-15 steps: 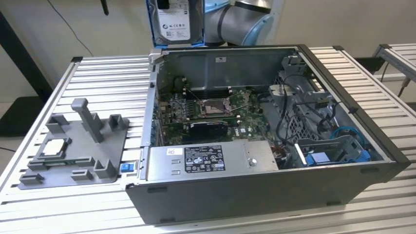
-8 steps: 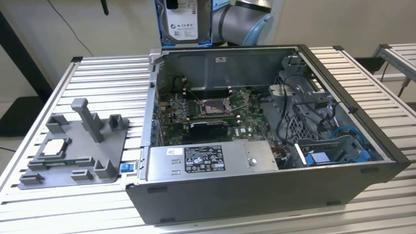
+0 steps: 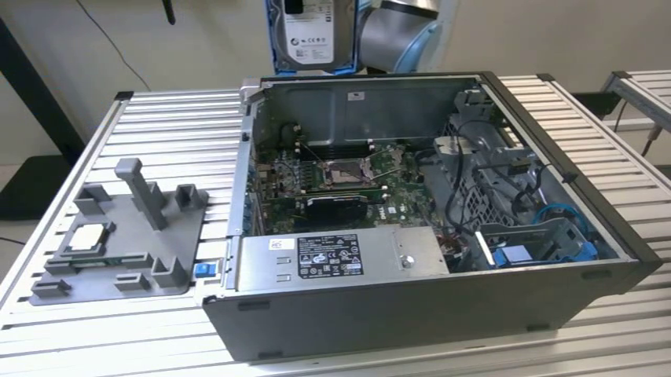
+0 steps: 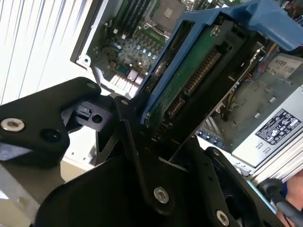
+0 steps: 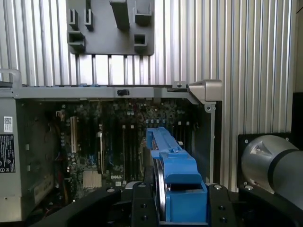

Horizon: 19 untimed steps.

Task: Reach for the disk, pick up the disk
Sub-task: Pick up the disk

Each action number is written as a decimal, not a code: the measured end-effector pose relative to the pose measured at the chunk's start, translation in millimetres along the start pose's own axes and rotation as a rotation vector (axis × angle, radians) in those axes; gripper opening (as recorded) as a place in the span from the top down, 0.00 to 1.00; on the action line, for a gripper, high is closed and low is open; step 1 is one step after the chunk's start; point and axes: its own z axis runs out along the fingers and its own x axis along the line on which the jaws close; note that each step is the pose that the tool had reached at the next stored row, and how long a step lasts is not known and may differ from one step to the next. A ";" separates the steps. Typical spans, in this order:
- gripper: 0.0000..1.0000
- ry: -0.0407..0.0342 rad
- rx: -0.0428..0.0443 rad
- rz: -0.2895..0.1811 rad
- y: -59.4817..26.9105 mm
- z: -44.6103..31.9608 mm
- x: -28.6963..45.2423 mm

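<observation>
The pincer (image 5: pixel 181 201) is clamped on the disk (image 5: pixel 171 158), its black fingers (image 5: pixel 140 201) pressed against either side of the blue bracket. In the exterior view the disk (image 3: pixel 307 31) hangs upright, just above the rear wall of the computer case (image 3: pixel 419 318). The arm (image 3: pixel 404 31) is just beside it, toward the exterior view's right.

On the counter (image 3: pixel 157 118), starting from the exterior view's left, a grey moulded fixture (image 3: pixel 105 284) carries a small square chip (image 3: pixel 86 238) (seated in a shallow recess). Next comes the case, lying on its side with its panel off. Inside it are the motherboard (image 3: pixel 314 184) with a bare processor socket (image 3: pixel 344 170) and a silver power supply (image 3: pixel 335 255) along the near wall. Farther right, a blue drive bay (image 3: pixel 529 247) sits among cables.

The disk's white label faces the exterior view. The second wrist view shows the other face of the disk (image 4: pixel 189 71), a green circuit board with a connector row. The first wrist view looks along the bracket's edge, with the motherboard below and the fixture (image 5: pixel 111 28) beyond the case.
</observation>
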 end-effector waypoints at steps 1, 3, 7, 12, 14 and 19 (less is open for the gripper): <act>1.00 0.0000 0.0000 0.000 -2.1 0.0 -0.1; 1.00 0.0000 -0.0001 0.000 -6.6 0.0 -0.2; 1.00 0.0000 -0.0001 0.000 -15.1 0.2 -0.5; 1.00 0.0000 -0.0001 0.000 -25.3 0.3 -0.8; 1.00 0.0001 -0.0001 0.000 -28.4 0.3 -1.0; 1.00 0.0001 -0.0001 0.000 -37.6 0.4 -1.2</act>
